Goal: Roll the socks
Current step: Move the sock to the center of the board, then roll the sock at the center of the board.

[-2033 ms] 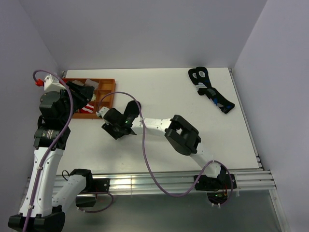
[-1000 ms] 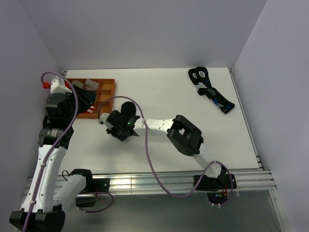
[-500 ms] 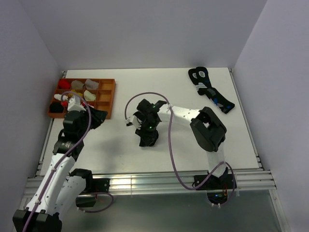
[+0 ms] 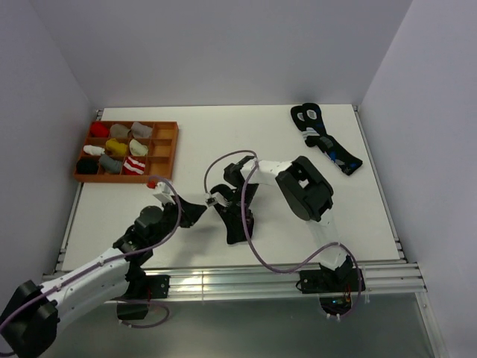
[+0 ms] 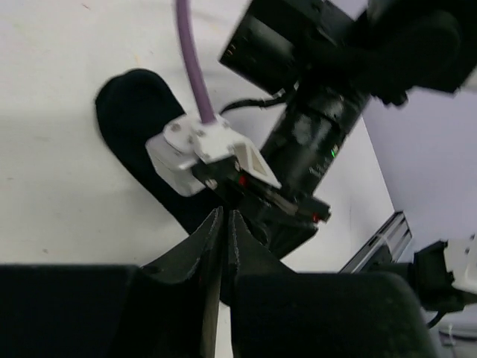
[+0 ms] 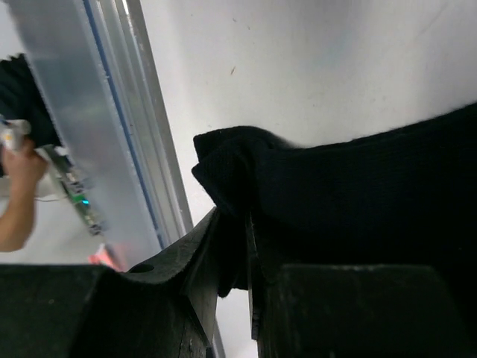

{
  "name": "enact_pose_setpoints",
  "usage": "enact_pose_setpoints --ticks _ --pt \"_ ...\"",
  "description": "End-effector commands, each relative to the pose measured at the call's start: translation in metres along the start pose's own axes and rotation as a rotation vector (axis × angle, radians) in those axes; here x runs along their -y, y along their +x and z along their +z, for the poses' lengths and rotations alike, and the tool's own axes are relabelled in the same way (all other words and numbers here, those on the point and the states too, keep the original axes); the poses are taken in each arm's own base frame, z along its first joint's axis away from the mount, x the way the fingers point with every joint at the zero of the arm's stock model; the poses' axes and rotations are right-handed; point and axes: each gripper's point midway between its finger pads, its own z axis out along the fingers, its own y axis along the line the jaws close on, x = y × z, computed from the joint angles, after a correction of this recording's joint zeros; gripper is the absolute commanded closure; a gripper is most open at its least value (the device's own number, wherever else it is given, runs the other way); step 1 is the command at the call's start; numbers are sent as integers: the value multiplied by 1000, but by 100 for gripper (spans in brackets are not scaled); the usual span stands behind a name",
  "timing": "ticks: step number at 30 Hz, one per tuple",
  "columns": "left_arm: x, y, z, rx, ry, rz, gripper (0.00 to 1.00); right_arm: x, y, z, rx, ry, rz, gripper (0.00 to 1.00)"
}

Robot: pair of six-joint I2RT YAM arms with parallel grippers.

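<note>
Black knit fabric is bunched into a soft fold where the black sock (image 6: 358, 194) is pinched between the fingers of the right gripper (image 6: 233, 227). The rest of it is laid flat and limp on the matte white table (image 4: 246, 134), near the front edge and beside the ridged aluminium rail (image 6: 127, 134). The fingers of the left gripper (image 5: 225, 220) are pressed nearly together in the air above the table, short of the sock and the right gripper. No fabric is caught between them. The striped sock (image 4: 134, 166) is seen as a small rounded bundle in the orange tray (image 4: 125, 179), well apart from both grippers.

Several risks can be judged from this. The thin, stretchy cloth could be pulled out of so narrow a pinch, and a loosely wound roll would likely be undone as soon as it is released. With both grippers near each other, a collision or a snag on the purple cable (image 5: 190, 67) could be caused by a small misjudged move. The sock could also be dragged over the near edge.
</note>
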Motion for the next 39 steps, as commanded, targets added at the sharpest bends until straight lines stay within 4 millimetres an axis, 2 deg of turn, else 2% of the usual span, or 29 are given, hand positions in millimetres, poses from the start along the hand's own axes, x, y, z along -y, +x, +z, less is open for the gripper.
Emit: enact_pose_setpoints --ticks 1,2,7,9,10,12,13,18,21,27,33,37,39 --pt "32 -13 5 119 132 55 88 -11 -5 -10 38 -81 35 76" --pt "42 -8 4 118 180 68 88 -7 -3 -10 39 -88 52 76" --pt "53 19 12 43 258 167 91 -12 -5 -16 55 -178 102 76" --pt "65 28 13 14 315 206 91 -10 -4 -16 54 -197 114 76" --pt "62 38 18 -21 307 217 91 -10 -4 -16 50 -201 114 75" --pt "70 45 20 -46 348 236 90 -9 -2 -16 45 -212 124 76" --pt "65 54 24 -74 343 244 90 -9 -1 -16 43 -221 133 76" --pt "74 74 26 -152 431 257 83 -10 2 -15 36 -238 144 75" --pt "80 86 27 -204 484 276 71 -10 4 -16 34 -250 154 75" --pt "74 108 35 -292 498 297 69 -11 4 -16 36 -259 163 75" --pt "65 118 33 -323 495 292 69 -11 8 -18 38 -261 175 75" --pt "55 124 32 -333 468 289 66 -11 12 -20 41 -264 184 75" --pt "50 126 34 -334 452 291 61 -13 12 -20 42 -265 184 75"
